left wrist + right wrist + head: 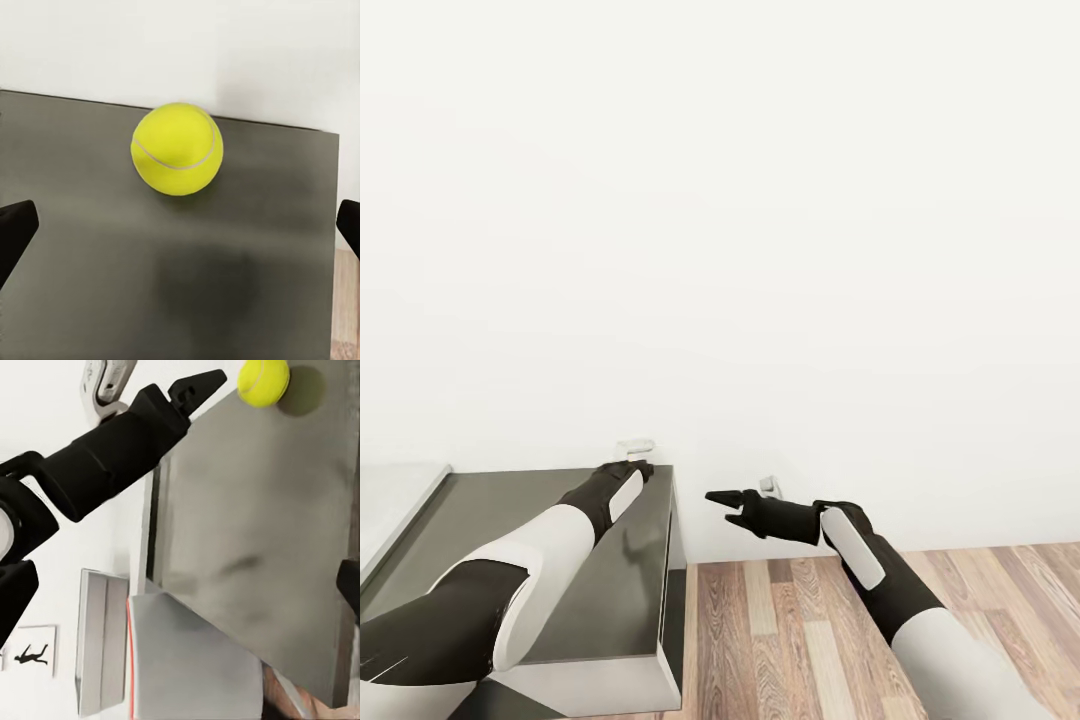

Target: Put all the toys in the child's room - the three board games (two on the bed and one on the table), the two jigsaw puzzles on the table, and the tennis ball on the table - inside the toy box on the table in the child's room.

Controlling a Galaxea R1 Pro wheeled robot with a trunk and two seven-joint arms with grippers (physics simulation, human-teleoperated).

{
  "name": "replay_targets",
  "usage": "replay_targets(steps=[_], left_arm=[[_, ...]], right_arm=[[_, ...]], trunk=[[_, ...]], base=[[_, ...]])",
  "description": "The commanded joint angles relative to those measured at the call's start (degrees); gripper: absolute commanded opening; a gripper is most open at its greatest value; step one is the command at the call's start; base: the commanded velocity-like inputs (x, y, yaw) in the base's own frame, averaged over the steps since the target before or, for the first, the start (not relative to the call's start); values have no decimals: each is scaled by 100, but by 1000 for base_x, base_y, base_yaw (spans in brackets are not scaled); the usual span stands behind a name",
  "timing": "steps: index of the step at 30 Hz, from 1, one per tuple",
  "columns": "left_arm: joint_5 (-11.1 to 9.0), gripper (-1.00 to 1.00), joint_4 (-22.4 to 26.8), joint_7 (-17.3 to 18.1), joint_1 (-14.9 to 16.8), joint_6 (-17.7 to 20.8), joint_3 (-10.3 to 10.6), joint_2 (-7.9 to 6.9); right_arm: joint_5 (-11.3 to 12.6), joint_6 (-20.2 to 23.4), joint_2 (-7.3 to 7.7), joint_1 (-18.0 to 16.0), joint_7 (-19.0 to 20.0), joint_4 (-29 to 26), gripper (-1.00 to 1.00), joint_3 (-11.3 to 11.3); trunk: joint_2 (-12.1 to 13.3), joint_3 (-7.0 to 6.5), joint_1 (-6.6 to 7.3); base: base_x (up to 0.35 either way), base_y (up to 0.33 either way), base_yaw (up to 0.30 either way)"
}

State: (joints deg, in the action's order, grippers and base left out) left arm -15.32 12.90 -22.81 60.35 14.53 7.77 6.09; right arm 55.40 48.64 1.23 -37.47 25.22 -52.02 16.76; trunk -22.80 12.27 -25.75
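White wall takes up most of what I see from the head camera, with wood-plank floor [810,630] at the lower right and the dark grey section of the table [610,590] at the lower left, its paler, higher top [395,500] just showing at the left edge. I have the left arm [550,560] stretched out over the dark surface toward the wall, and the left gripper [638,465] sits near the far edge of that surface; from the head I cannot tell how its fingers stand. Through the left wrist camera the tennis ball [177,148] rests on the dark top close to the wall, and the two black fingertips [15,229] show at opposite edges of the picture, spread wide with nothing between them, the ball ahead of them and untouched. My right arm [880,570] is out over the floor, beside the table's end, with the right gripper [722,505] pointing toward the table; its fingers look parted and hold nothing. From the right wrist camera I see the left arm's dark forearm reaching across the grey top, the ball [263,381] just past its tip, and a black silhouette picture [28,656] on the wall.
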Motion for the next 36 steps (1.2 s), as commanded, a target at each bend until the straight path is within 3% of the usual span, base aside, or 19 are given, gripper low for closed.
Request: replay_targets(steps=[1, 6, 12, 22, 25, 28, 29, 33, 36], left_arm=[[-52, 100, 11, -38, 3, 32, 49, -2], [-50, 100, 11, -39, 3, 32, 49, -2], [-50, 100, 11, -39, 3, 32, 49, 2], [-57, 100, 11, -34, -4, 32, 51, 3], [-58, 100, 11, -32, -4, 32, 51, 1], [-59, 100, 11, -35, -10, 32, 51, 7], [-59, 100, 11, -37, -16, 32, 51, 10], [-59, 100, 11, -36, -25, 32, 49, 11], [-59, 100, 11, -38, -29, 32, 49, 8]], right_arm=[[-10, -7, -7, -6, -88, -1, 100, -9], [-65, -85, -59, -6, -291, 2, 100, -3], [-116, -520, -289, -6, -732, 46, 100, 23], [-81, -560, -328, -6, -962, 56, 100, 15], [37, -290, -263, -6, -907, 4, 100, -27], [316, 540, -168, -6, -862, -167, 100, -72], [512, 802, -94, -6, -852, -290, 100, -96], [978, 1070, 207, 68, -842, -568, 100, -100], [1100, 1133, 324, 250, -844, -634, 100, -122]], trunk=[[-12, 11, -3], [-12, 11, -3], [-12, 11, -3], [-12, 11, -3], [-12, 11, -3], [-12, 11, -3], [-12, 11, -3], [-12, 11, -3], [-12, 11, -3]], base=[[0, 0, 0], [0, 0, 0], [0, 0, 0], [0, 0, 0], [0, 0, 0], [0, 0, 0], [0, 0, 0], [0, 0, 0], [0, 0, 0]])
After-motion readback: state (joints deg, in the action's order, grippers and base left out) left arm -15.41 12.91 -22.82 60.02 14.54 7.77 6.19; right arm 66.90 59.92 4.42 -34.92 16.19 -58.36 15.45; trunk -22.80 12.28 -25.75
